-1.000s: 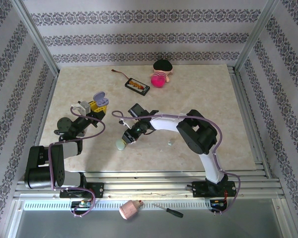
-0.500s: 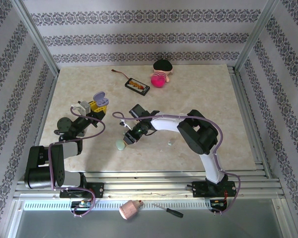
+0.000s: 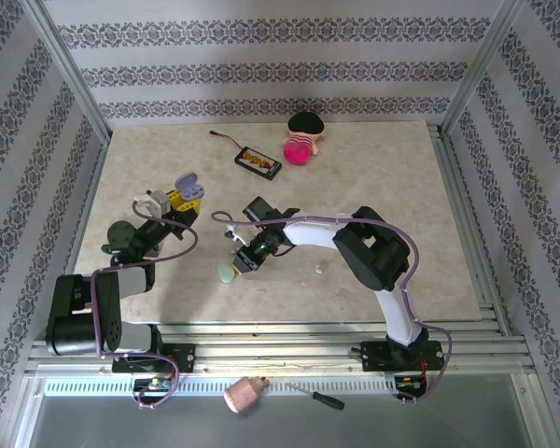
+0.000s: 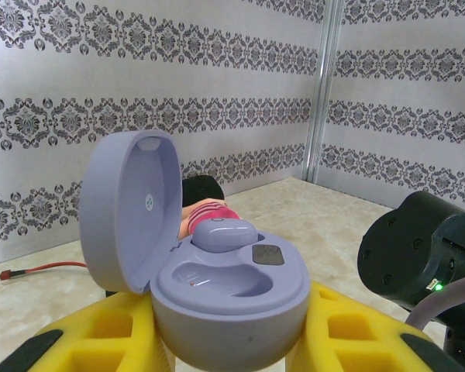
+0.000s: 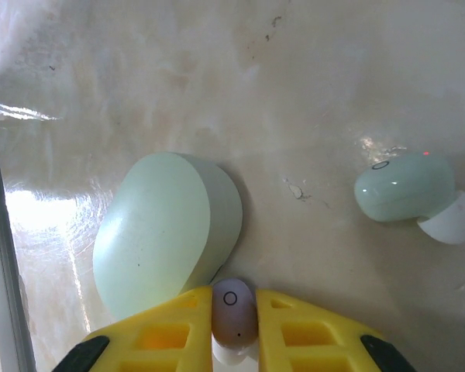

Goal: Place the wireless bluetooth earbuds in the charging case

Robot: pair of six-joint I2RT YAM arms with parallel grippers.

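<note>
- my left gripper (image 4: 229,333) has its yellow fingers closed around the base of the lavender case (image 4: 232,298). the lid is tipped back and the mouth faces up. i judge it is held this way so the sockets face whatever the other arm brings.
- one lavender earbud (image 4: 223,231) sits in the far socket. the near socket (image 4: 209,277) is bare, so that is the place to fill.
- my right gripper (image 3: 241,259) is down at the table, jaws pinched close on a pale earbud (image 5: 232,314). it is just beside the closed mint case (image 5: 167,232), and i can't tell whether bud and case touch.
- a mint earbud (image 5: 407,194) lies loose on the surface, apart from both.
- the table (image 3: 401,187) is a glossy beige marble-look top with glare near its front edge.
- damask-striped wallpaper (image 3: 261,75) closes it in on three sides, and a pink toy (image 3: 303,147) sits at the back.
</note>
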